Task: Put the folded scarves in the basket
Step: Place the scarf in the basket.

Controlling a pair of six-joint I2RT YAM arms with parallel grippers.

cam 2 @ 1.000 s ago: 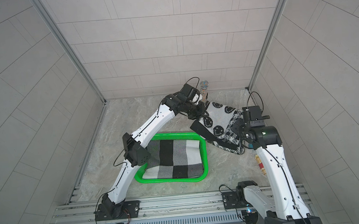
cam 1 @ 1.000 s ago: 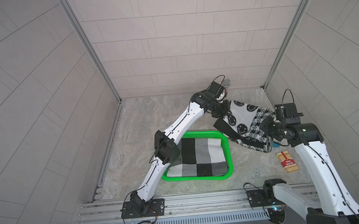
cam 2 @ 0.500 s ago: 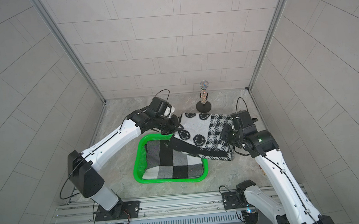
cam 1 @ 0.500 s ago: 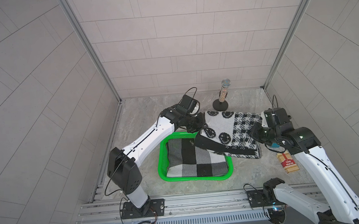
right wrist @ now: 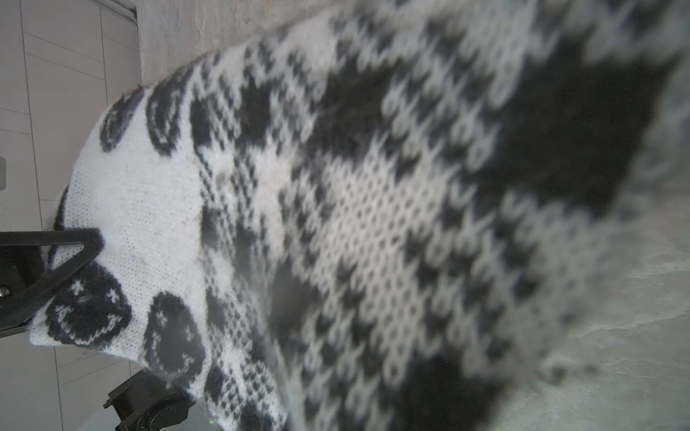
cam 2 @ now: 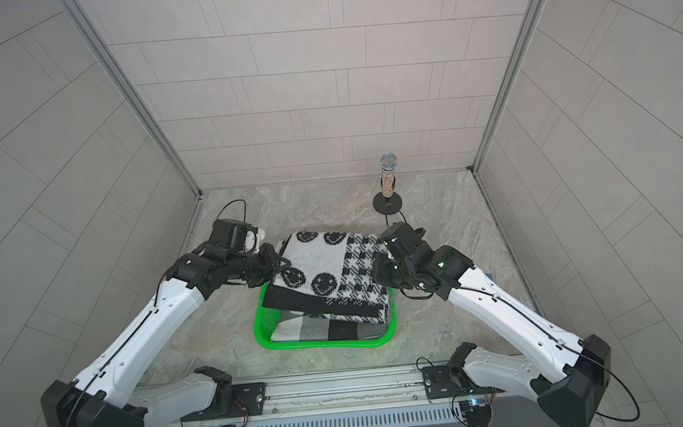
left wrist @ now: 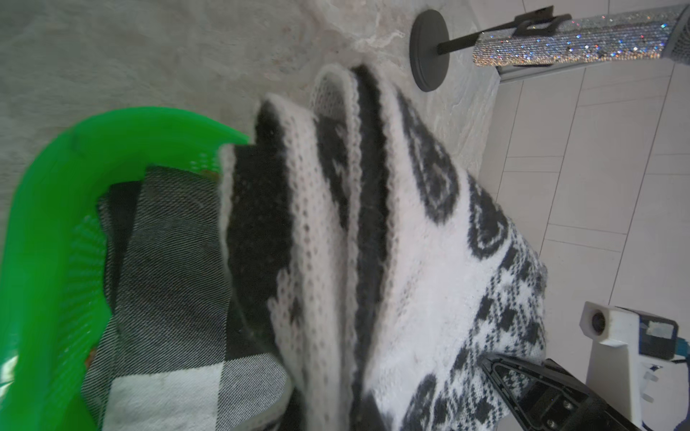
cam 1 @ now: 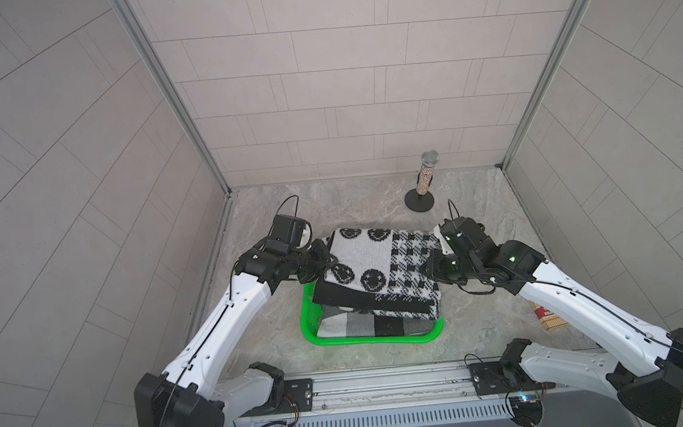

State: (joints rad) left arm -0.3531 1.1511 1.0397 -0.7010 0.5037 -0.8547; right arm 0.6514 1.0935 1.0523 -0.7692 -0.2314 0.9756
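Holding folded scarf [cam 1: 377, 268] slung between both arms. Pinched narrow on one short edge by left gripper [cam 1: 327, 261], on the opposite edge by right gripper [cam 1: 428, 269]. Grip confirmed in both wrist views: finger lying over the knit.

Hanging above basket [cam 1: 368, 341], below and between the grippers, offset away from the robot base. Not inside yet. Cannot tell whether the lowest layer touches the checked cloth [cam 1: 375, 323] already filling the basket.

Risks, as judged:
- Dropping here: overhang past the rim on the far side, too little scarf over the near half. Worth pulling back toward the base first.
- Layers fanned apart just under left gripper: likely unfolding on release, loose flap over the rim.
- Opening the two grips unevenly: one end falling first, swinging the stack askew.
- Landing high on the checked cloth: sliding off over the shallow wall.
- Snagging knit on retreat: lifting the scarf or the light basket.

Microphone stand [cam 1: 425, 183] well beyond right gripper, no threat.
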